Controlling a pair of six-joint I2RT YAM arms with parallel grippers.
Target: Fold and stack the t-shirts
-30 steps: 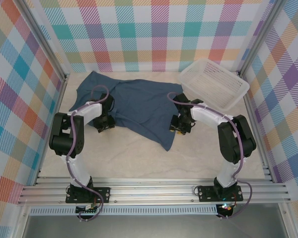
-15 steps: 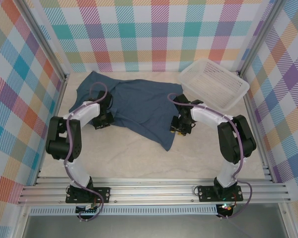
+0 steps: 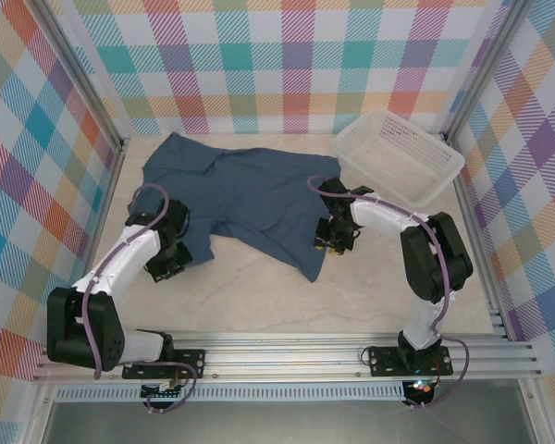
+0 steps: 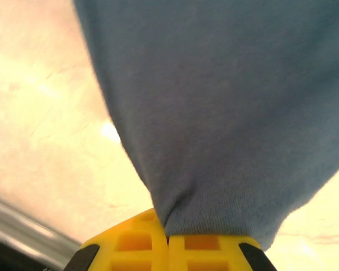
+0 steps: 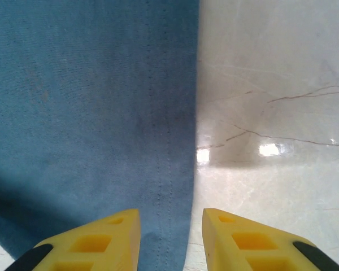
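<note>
Across the pale table [image 3: 259,296], the slate-blue t-shirt [image 3: 259,194] lay rumpled beside the white basket [image 3: 351,153]. The left gripper [image 4: 168,240] pinched its near edge, probably to pull it flat, while the right gripper [image 5: 170,226] hovered spread over the opposite hem.

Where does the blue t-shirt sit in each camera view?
Top external: t-shirt spread across the far middle.
Left wrist: upper right, pinched in the shut left hand.
Right wrist: left half, hem running between the open right hand fingers.
Shared landmark: pale table beside its edge.
</note>
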